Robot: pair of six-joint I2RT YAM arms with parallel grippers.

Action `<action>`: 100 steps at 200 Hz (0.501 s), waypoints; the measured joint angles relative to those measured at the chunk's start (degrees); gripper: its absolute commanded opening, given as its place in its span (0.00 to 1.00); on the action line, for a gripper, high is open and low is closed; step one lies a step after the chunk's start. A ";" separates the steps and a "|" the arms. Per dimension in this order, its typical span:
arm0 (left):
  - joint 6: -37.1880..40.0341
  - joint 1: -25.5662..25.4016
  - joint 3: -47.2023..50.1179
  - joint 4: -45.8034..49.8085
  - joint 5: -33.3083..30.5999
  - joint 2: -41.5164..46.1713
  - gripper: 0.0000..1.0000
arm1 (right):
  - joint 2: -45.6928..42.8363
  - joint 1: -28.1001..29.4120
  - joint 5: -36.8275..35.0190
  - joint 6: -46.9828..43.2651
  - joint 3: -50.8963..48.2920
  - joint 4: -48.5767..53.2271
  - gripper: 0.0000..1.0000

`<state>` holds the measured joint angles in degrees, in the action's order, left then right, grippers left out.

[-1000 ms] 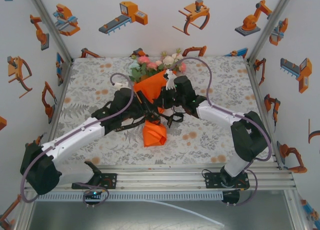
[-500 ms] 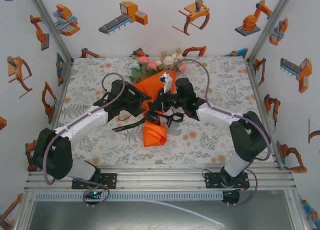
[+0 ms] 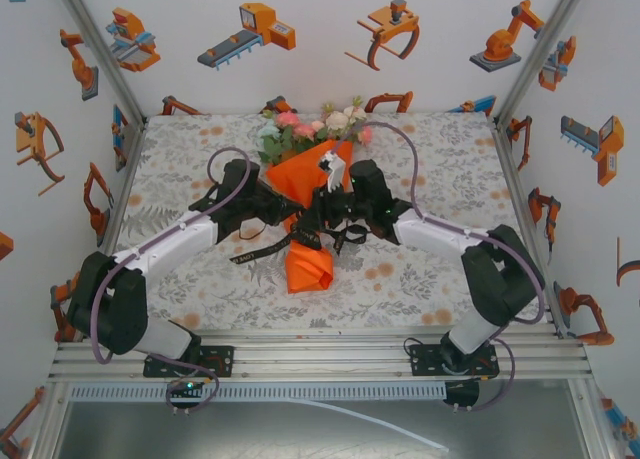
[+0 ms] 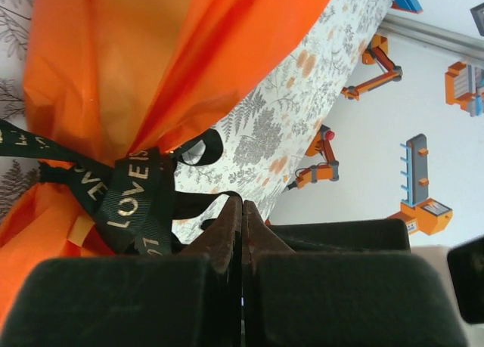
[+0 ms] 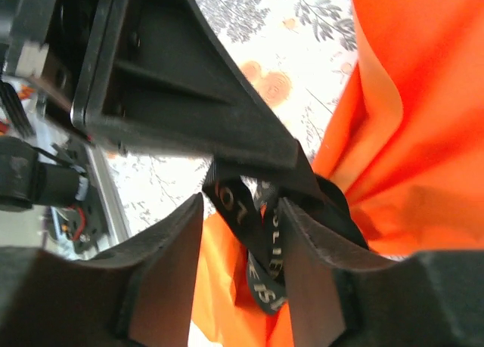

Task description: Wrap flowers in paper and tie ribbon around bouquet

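Bouquet (image 3: 298, 177) lies mid-counter (image 3: 180, 179), flowers (image 3: 315, 127) twd the far wall. The orange paper (image 3: 308, 267) cone narrows twd the arms, and black ribbon (image 3: 255, 251) is cinched round its waist w/ one tail trailing left on the cloth. Left end effector (image 4: 241, 205) is fully closed, tips right against a ribbon strand by the knot; can't tell if it's actually pinched. Right end effector (image 5: 243, 205) is abt half open w/ nothing clamped, lettered ribbon loops hanging btwn its fingers (image 5: 162, 279), just beside the paper.
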<state>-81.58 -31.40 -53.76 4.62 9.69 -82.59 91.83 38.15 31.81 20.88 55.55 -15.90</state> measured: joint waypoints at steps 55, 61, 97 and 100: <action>0.00 0.70 0.04 0.63 0.00 0.00 0.00 | -10.29 2.08 -6.08 -1.38 -11.30 -0.07 0.48; 0.00 0.70 0.04 0.72 0.00 0.00 0.00 | -9.94 2.08 -5.99 -1.42 -11.65 -0.07 0.47; 0.02 0.85 0.04 1.60 -0.02 0.00 0.00 | -6.71 2.29 -4.76 -1.55 -11.98 -1.55 0.12; 0.04 0.92 0.04 1.73 -0.02 0.00 0.00 | -6.62 2.34 -4.72 -1.38 -11.98 -1.51 0.09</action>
<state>-81.54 -30.48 -53.71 6.35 9.67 -82.59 85.21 40.49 27.09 19.51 43.57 -17.41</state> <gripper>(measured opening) 0.008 0.203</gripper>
